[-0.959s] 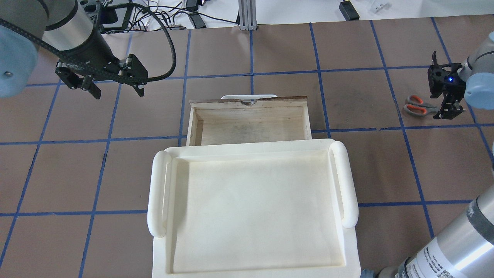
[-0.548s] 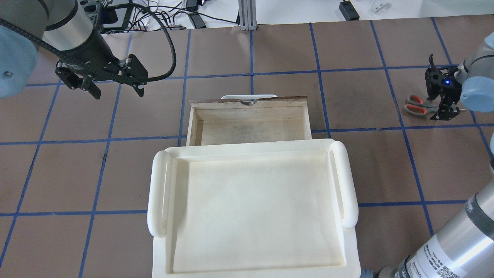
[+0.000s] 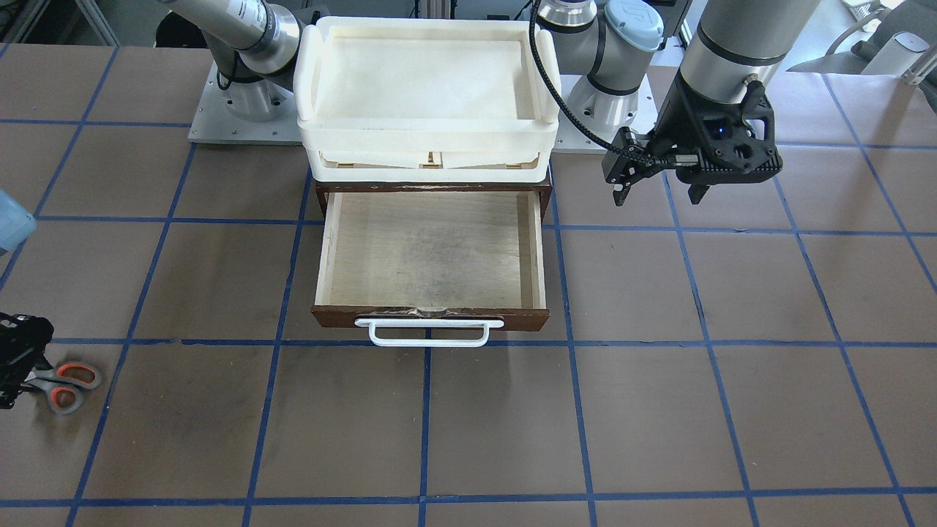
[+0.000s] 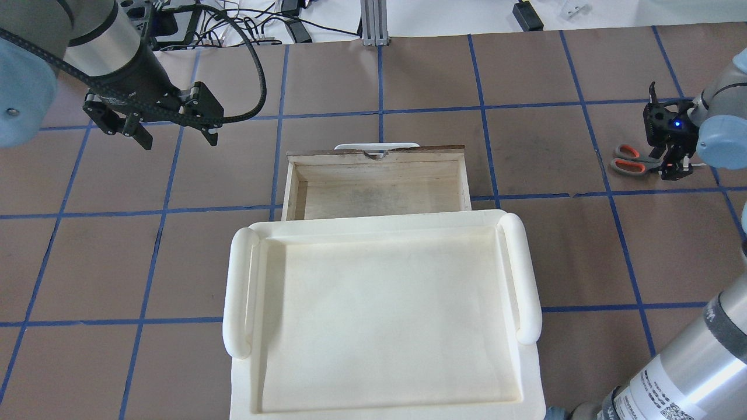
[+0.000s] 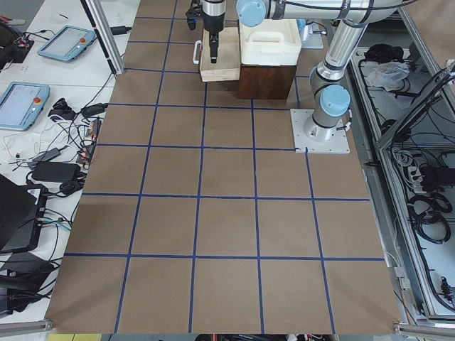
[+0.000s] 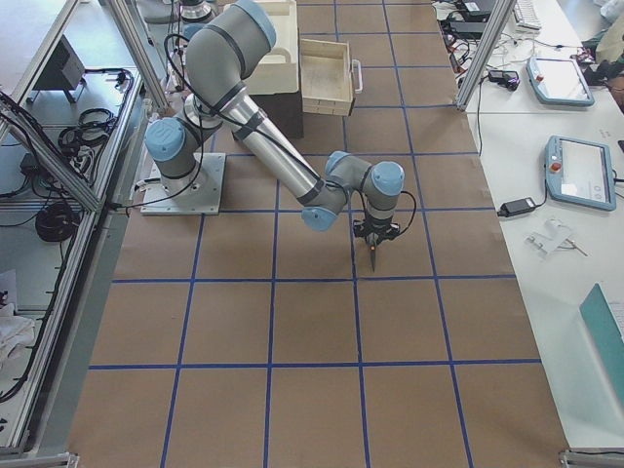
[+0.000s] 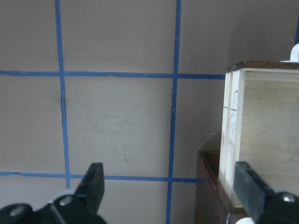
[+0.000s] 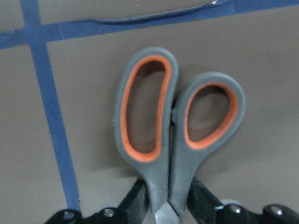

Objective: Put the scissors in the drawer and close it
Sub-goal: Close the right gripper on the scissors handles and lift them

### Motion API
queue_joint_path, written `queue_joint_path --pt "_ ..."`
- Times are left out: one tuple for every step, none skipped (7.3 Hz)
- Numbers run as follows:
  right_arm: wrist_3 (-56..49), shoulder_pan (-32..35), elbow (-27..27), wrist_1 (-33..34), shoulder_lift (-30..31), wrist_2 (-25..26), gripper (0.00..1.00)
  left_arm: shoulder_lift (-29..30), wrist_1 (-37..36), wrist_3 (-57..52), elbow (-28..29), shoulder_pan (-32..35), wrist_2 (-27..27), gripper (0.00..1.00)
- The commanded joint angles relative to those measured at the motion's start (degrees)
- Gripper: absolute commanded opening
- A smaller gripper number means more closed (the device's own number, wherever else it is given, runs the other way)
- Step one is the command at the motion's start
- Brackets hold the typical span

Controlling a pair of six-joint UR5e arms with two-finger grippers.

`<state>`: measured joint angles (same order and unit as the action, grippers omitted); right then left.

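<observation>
Grasp step: right gripper (image 8: 169, 201) clamps the neck of the small grey-handled, orange-lined scissors (image 8: 175, 126) near the table's right edge. Left gripper (image 7: 170, 175) hangs apart. Next, I judge: lift towards the open shallow wooden drawer (image 4: 379, 198).

The surface (image 4: 543, 262) is a flat, matte brown, ruled into big squares by blue tape lines. The right gripper (image 4: 672, 168) is black, with a small blue light glowing on the housing above it. Right at its fingers, the scissors (image 8: 168, 149) show grey handles lined orange inside both loops. The left gripper (image 4: 179, 142) is black too. Beside it, the drawer (image 3: 432, 249) has a dark brown front, a white bar handle (image 3: 428, 342) and a pale plywood inside smudged grey. The tray stack (image 4: 379, 315) is cream-white, faintly yellowed. The left arm (image 4: 111, 41) and right arm (image 4: 683, 373) are silver with pale blue joint caps.
</observation>
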<state>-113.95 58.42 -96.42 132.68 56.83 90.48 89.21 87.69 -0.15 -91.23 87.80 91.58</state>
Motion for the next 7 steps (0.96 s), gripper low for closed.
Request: queue_joint_path --pt "-0.13 -0.06 0.01 -0.14 1.00 0.31 0.00 0.00 -0.42 -0.03 0.00 0.00 0.00 1.00" --pt "-0.22 0.03 0.01 -1.10 3.18 -0.38 0.00 0.09 -1.03 0.06 0.00 0.00 -0.09 1.00" --pt "-0.22 0.11 0.01 -4.50 6.77 -0.74 0.00 0.09 -1.03 -0.03 0.00 0.00 0.00 1.00" --pt "-0.22 0.29 0.09 -8.89 10.03 -2.57 0.00 0.09 -1.47 0.06 0.00 0.00 0.00 1.00" --pt "0.04 0.64 0.09 -13.72 13.19 -5.46 0.00 0.17 -1.65 0.06 0.00 0.00 -0.09 1.00" --pt "0.92 2.21 0.18 -18.12 16.53 -6.88 0.00 0.18 -1.74 0.06 0.00 0.00 -0.09 1.00" --pt "3.27 5.62 0.18 -21.47 19.96 -6.81 0.00 0.18 -1.82 0.06 0.00 0.00 -0.09 1.00"
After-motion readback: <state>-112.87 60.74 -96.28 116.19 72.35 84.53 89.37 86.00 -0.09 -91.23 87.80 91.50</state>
